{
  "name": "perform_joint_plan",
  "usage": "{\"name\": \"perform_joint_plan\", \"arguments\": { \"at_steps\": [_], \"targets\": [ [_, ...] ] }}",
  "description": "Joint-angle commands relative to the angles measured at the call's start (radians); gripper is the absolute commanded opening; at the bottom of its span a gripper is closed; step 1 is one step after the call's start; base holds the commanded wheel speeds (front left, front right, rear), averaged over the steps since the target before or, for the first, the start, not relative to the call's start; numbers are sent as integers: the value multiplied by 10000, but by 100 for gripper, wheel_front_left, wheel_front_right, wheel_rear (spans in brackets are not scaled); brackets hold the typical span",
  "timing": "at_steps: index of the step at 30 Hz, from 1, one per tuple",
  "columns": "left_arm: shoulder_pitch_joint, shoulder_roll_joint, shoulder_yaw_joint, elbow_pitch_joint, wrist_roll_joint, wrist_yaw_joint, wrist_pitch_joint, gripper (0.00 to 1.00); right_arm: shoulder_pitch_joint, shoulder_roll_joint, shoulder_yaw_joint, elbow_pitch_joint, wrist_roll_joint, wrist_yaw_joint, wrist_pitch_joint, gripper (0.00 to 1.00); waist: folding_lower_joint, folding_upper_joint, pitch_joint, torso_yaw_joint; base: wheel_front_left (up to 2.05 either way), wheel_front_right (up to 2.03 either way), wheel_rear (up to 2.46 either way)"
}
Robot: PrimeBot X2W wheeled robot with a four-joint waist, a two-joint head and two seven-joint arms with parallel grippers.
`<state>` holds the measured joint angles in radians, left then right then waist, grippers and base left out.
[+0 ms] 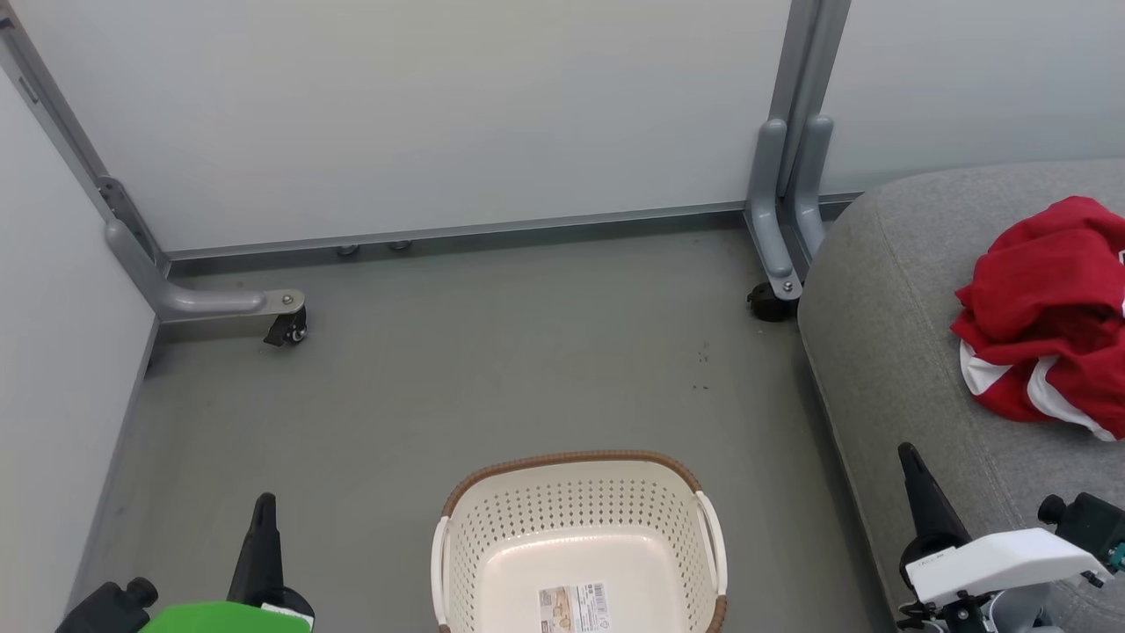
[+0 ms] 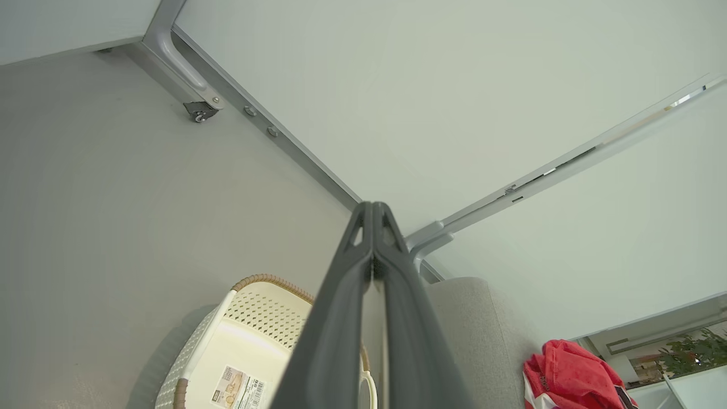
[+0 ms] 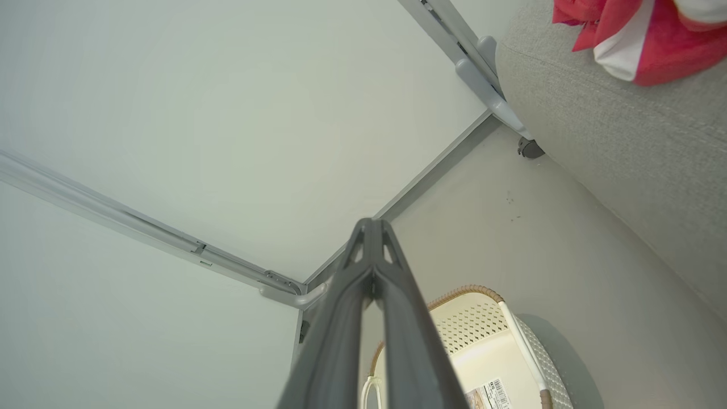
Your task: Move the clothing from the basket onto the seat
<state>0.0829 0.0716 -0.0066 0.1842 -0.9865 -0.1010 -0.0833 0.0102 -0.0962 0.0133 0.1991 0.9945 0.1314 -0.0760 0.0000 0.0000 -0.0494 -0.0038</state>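
The red clothing (image 1: 1050, 312) with white panels lies crumpled on the grey seat (image 1: 905, 290) at the right. The cream basket (image 1: 576, 519) with a brown rim stands on the floor at the bottom centre, holding nothing but its paper label (image 1: 576, 607). My left gripper (image 1: 264, 505) is at the lower left, shut, with nothing between its fingers. My right gripper (image 1: 907, 455) is at the lower right over the seat's front edge, shut and holding nothing. In the wrist views both grippers (image 2: 373, 207) (image 3: 372, 224) have their fingers pressed together, with the basket (image 2: 250, 318) (image 3: 483, 324) and the clothing (image 2: 568, 369) (image 3: 642, 34) to the side.
Pale partition walls close off the back and left. Grey metal partition feet with black castors (image 1: 286, 327) (image 1: 772, 301) stand on the grey floor (image 1: 492, 369), one right beside the seat's far corner.
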Motion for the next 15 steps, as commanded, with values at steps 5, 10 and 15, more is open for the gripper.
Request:
{"name": "perform_joint_plan", "arguments": {
  "at_steps": [5,10,15],
  "targets": [
    [-440,82,114,-16,-767,-74,180,0,-319,-7,-147,-22,762,-5,195,0,0,0,39,3,0,0,0],
    [-599,84,184,40,-1338,-104,315,0,-396,20,-231,24,1309,-6,334,0,0,0,75,6,0,0,0],
    [-731,86,247,97,-1854,-131,450,0,-498,42,-307,62,1808,-6,475,0,0,0,109,8,0,0,0]
  ]
}}
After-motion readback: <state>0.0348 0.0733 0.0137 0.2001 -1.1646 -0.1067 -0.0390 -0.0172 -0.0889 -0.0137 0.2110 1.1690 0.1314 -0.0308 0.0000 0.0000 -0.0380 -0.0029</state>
